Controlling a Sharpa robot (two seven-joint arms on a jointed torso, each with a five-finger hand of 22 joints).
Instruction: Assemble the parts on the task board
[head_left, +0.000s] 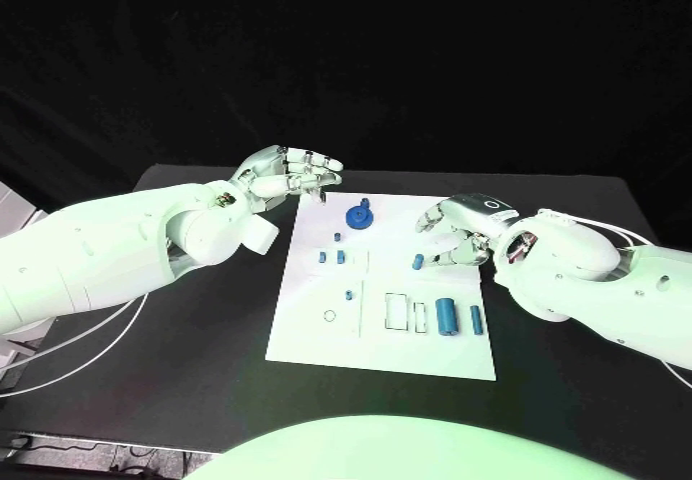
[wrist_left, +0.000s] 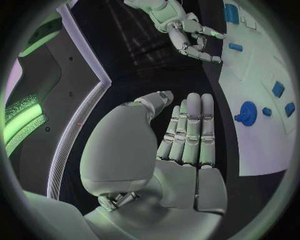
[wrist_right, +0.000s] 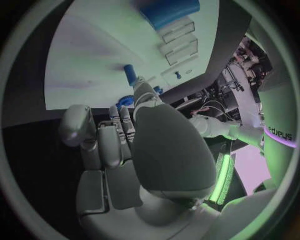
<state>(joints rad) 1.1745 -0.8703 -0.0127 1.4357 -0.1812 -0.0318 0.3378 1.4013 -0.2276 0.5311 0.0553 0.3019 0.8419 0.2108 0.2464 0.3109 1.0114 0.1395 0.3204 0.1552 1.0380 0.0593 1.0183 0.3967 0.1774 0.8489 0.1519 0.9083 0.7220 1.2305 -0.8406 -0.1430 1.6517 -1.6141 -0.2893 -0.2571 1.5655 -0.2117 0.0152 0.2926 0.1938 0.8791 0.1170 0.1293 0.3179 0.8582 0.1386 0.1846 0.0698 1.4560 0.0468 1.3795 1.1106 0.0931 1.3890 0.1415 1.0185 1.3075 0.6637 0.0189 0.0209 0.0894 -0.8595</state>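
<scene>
White task board (head_left: 310, 330) mid-bench, blue parts (head_left: 450, 316) laid out on it, unassembled | left hand (head_left: 289, 175) at board's far-left corner, fingers together, holding nothing | right hand (head_left: 459, 228) at right edge, curled, empty, likely reaching for small part (head_left: 418, 262).

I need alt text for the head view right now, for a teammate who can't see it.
Two white robot arms reach over a white task board on a black table; the left hand hovers at its far left corner, the right hand at its right edge. Small blue parts, including a blue gear, sit on it.
</scene>
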